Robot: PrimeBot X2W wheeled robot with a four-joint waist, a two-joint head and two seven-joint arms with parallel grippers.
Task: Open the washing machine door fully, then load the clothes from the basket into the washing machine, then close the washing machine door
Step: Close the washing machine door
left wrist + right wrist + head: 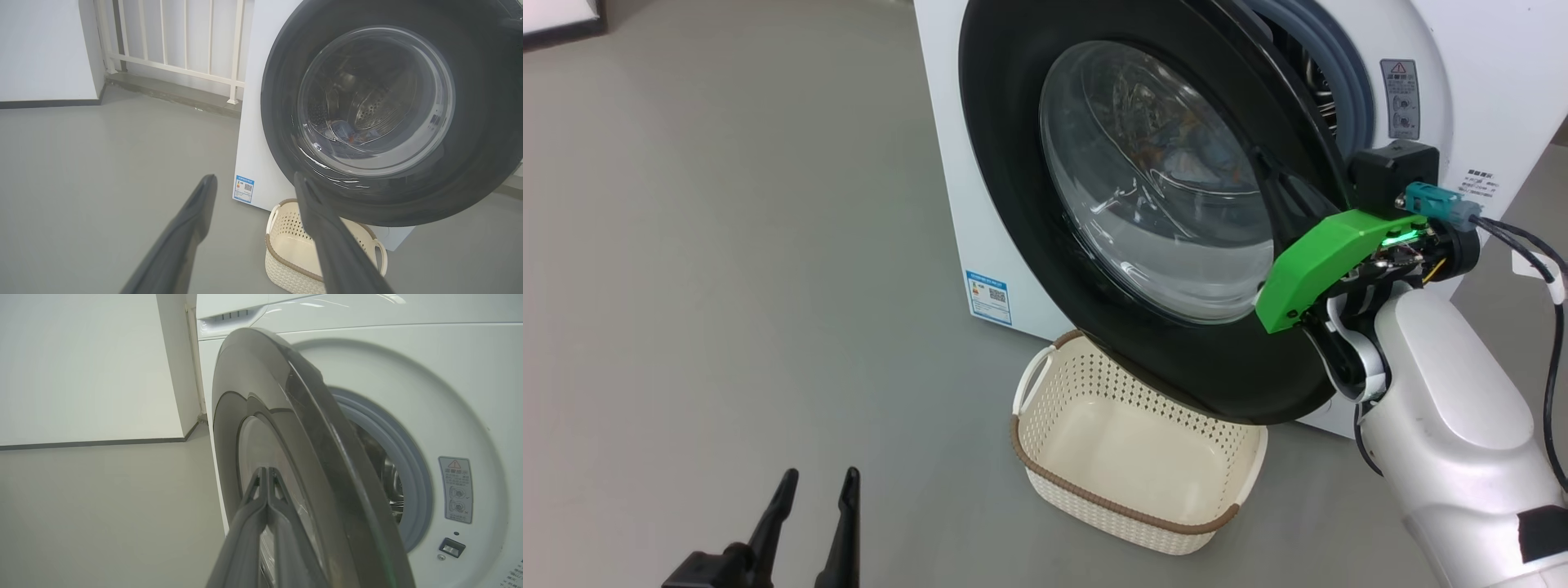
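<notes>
In the head view, the washing machine door point(1143, 204) stands partly open, at an angle to the washing machine point(964, 180). The right gripper point(1262, 163) has its fingers pressed together and holds nothing; they lie against the door's outer face near its free edge. The basket point(1111, 527) stands on the floor below the door, empty, and the clothes point(1176, 155) show through the glass, inside the drum. I judge that the closing step is in hand. The left gripper point(820, 475) hangs low with its fingers apart, well apart from everything.

In the left wrist view, the left gripper point(255, 177) is spread and empty. The door point(286, 102) hangs over the far rim of the basket point(282, 228); whether they touch I cannot tell. If the door's lower edge is low enough, it could catch the rim and drag the basket. The clothes point(345, 132) lie low in the drum, seemingly away from the opening.

In the right wrist view, the right gripper point(265, 469) rests with closed tips on the glossy door point(253, 388). On so smooth a surface the tips may slip sideways, and a weak push may leave the door unlatched against the grey gasket point(392, 437)
</notes>
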